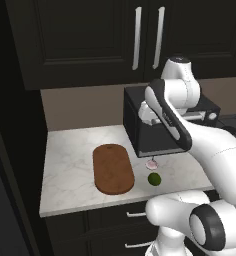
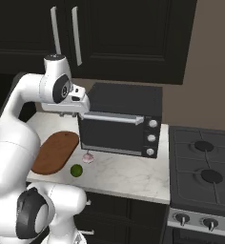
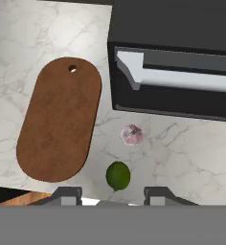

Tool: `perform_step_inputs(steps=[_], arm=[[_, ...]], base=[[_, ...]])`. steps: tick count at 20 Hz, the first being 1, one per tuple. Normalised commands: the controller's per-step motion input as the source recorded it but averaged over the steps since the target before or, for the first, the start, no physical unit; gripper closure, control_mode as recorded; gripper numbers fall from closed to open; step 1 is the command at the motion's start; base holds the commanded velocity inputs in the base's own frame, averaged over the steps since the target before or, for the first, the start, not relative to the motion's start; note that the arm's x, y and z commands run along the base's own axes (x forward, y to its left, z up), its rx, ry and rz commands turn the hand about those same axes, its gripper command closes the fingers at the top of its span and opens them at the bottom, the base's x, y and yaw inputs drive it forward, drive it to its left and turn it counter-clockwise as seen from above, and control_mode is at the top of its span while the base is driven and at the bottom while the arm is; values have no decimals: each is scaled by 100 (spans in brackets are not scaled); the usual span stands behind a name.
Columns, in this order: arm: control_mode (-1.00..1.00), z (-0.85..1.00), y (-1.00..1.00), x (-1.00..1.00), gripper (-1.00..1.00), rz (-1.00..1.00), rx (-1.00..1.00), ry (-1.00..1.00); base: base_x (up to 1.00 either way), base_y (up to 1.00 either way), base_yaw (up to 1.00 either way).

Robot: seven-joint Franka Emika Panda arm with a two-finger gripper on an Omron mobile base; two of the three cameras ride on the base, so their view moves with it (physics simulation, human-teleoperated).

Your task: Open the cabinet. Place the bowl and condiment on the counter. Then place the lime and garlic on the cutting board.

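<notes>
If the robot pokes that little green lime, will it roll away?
Probably. The lime looks round and smooth, so a nudge could send it rolling across the flat marble counter. It sits free, not touching the garlic or cutting board, so nothing close would likely stop it.

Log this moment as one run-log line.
cabinet: doors shut | gripper: open, above lime | garlic: on counter beside lime | cutting board: bare
</notes>
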Motion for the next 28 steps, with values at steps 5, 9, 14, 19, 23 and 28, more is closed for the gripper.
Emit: perform_step_inputs(steps=[5,9,14,19,23,28], arm=[[-100,0,0,-12,-100,0,0,-5],[-100,0,0,-12,-100,0,0,-20],[-100,1,0,-8,-100,0,0,-19],[-100,11,0,-4,-100,-1,0,-19],[-100,23,0,0,-100,-3,0,-16],[-100,23,-1,0,-100,-4,0,-13]], base=[[0,0,0],[0,0,0],[0,0,0],[0,0,0],[0,0,0],[0,0,0]])
